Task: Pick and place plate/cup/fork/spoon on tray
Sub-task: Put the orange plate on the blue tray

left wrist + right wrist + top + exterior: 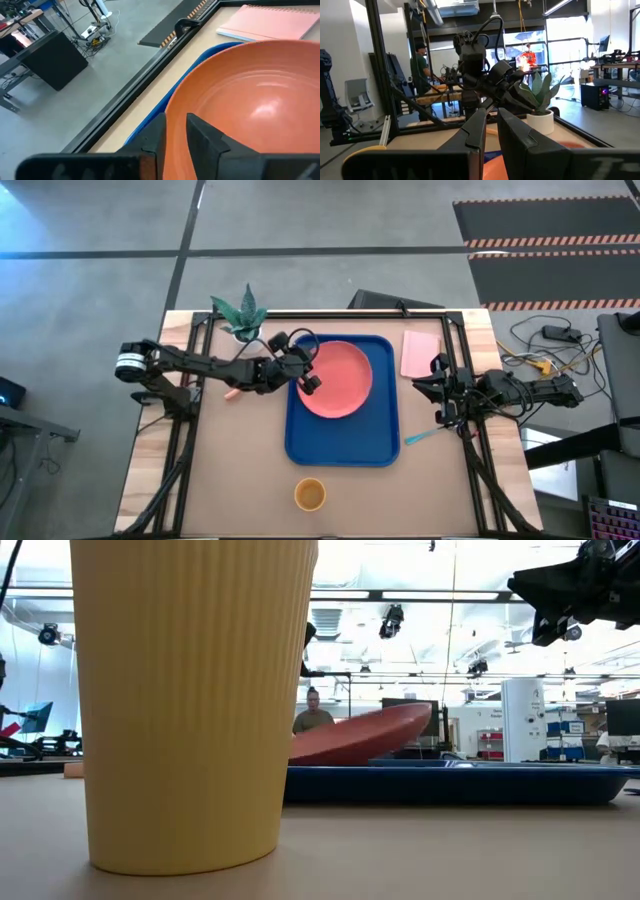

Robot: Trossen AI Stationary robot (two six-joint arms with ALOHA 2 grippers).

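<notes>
The coral-pink plate [340,380] is over the blue tray [345,442] and tilted; in the low view [365,735] its right side stands higher, and the cup hides its left part. My left gripper [305,372] is shut on the plate's left rim. The yellow-orange cup [310,494] stands on the table near the front edge. The teal spoon [428,436] lies on the table right of the tray. The fork's pale handle [232,392] shows under my left arm. My right gripper [438,392] hangs shut and empty above the table, right of the tray. My left gripper pinches the plate's rim [175,117] on its left side, one finger on the plate's inner face and one on its outer face. The fingers come from the table's left, slanting down. The plate is tilted; which part rests on the tray I cannot tell.
A pale pink pad [420,352] lies at the far right of the table beside the tray. A potted plant [242,315] stands at the far left corner. People show in the room beyond the table. Bare table lies around the cup.
</notes>
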